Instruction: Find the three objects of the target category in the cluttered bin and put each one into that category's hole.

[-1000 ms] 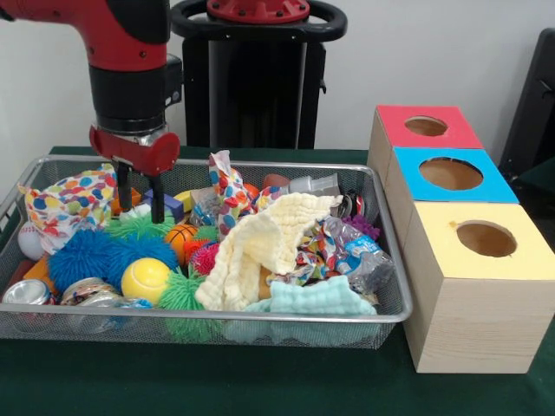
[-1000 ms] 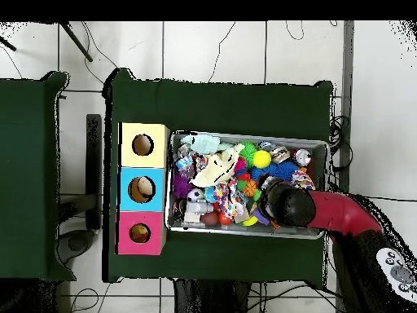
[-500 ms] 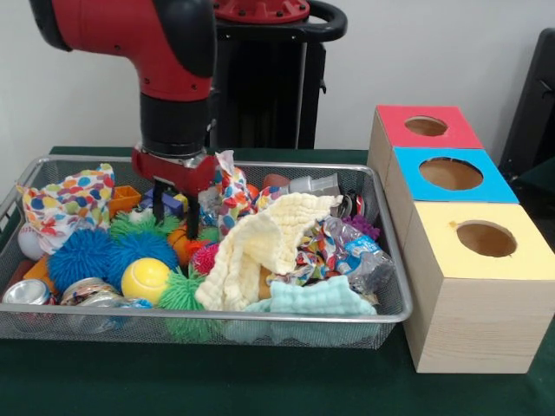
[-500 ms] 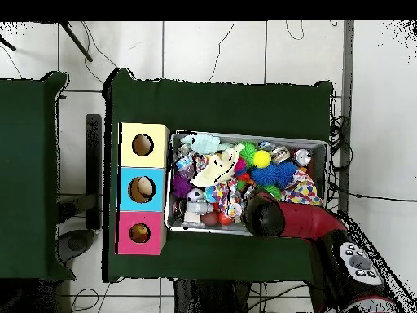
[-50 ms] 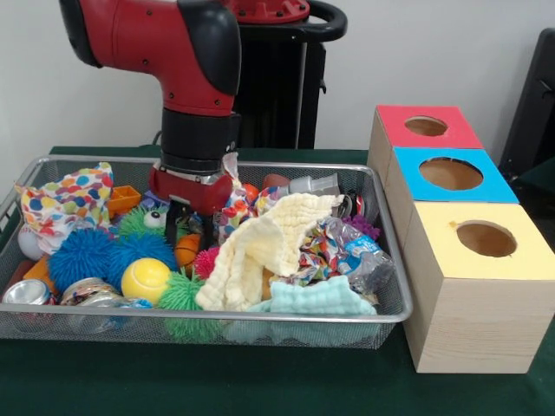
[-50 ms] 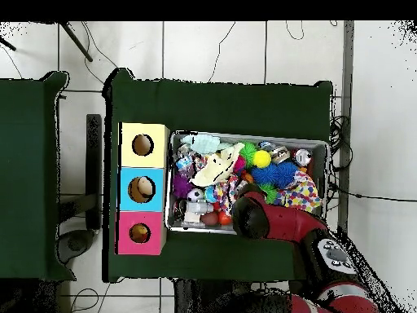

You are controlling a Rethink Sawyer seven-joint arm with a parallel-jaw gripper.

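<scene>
Starting at the near edge of the front view, a green-covered bench [image 5: 260,381] is seen carrying a wire basket [image 5: 286,334] packed with soft clutter, and beside it a wooden box with three holes: yellow [image 5: 486,238] nearest, blue [image 5: 450,173] in the middle, red [image 5: 426,126] farthest. Against the near wall of the basket lie a mint cloth [image 5: 321,296], a yellow ball [image 5: 145,279], a green spiky ball [image 5: 180,295] and a can [image 5: 26,292]. Behind these a pale yellow cloth [image 5: 260,247] is draped over crinkled wrappers [image 5: 347,251], with a blue spiky ball [image 5: 87,253] and a small orange ball [image 5: 186,249] to one side. The target category is not named, so the wanted things cannot be picked out for certain; all candidates are judged to be in the basket, none visibly in a hole. Balls would probably be light and springy, likely to roll or squirt out, and best pinched across the middle; cloths are limp and may drag neighbours; wrappers are slick. The hand [image 5: 192,227] is lowered into the clutter over the orange ball, with its two dark fingers [image 5: 206,232] apart and nothing seen gripped between them. Farther back, a spotted paper bag [image 5: 65,198], the red arm [image 5: 165,43] and a pale wall are seen; overhead, a tiled floor [image 6: 212,49] surrounds the bench.
</scene>
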